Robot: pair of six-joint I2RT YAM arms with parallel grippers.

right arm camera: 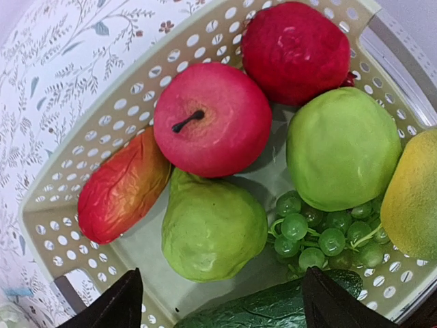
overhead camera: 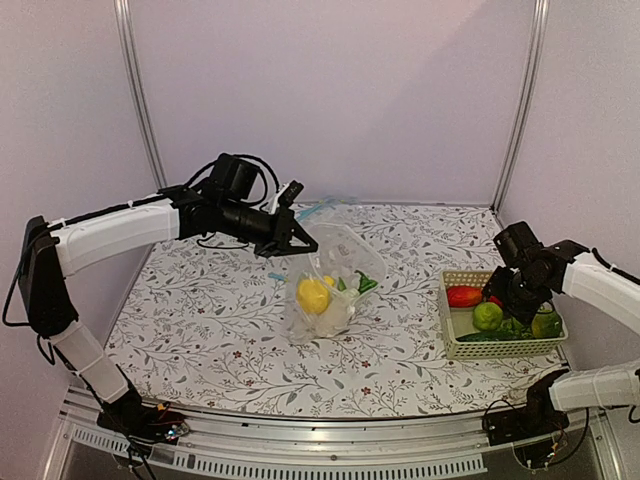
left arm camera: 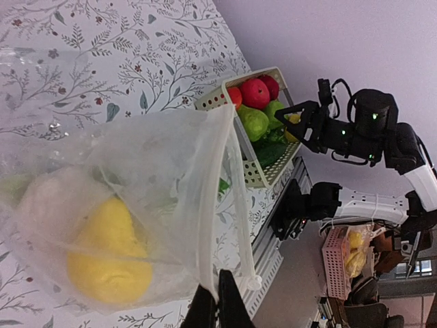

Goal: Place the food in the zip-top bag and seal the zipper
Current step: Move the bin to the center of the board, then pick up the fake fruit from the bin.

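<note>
The clear zip-top bag [overhead camera: 335, 280] stands on the table with its mouth held up. Inside it are a yellow pear-shaped fruit, a white piece and green leaves [overhead camera: 363, 283]. My left gripper [overhead camera: 296, 241] is shut on the bag's mouth strip; the left wrist view shows the fingers [left arm camera: 217, 309] pinching that pale strip [left arm camera: 217, 184], with the yellow fruit below. My right gripper [overhead camera: 515, 296] hangs open over the basket; in its wrist view it [right arm camera: 222, 301] straddles a green pear-shaped fruit [right arm camera: 213, 231] without touching it.
The cream basket [overhead camera: 447, 318] at the right holds red fruits [right arm camera: 212, 119], a round green fruit [right arm camera: 341, 147], green grapes [right arm camera: 321, 236], a dark cucumber [right arm camera: 273, 309] and a yellow-green fruit [right arm camera: 416, 198]. A fainter clear bag with a blue strip [overhead camera: 312, 209] lies behind.
</note>
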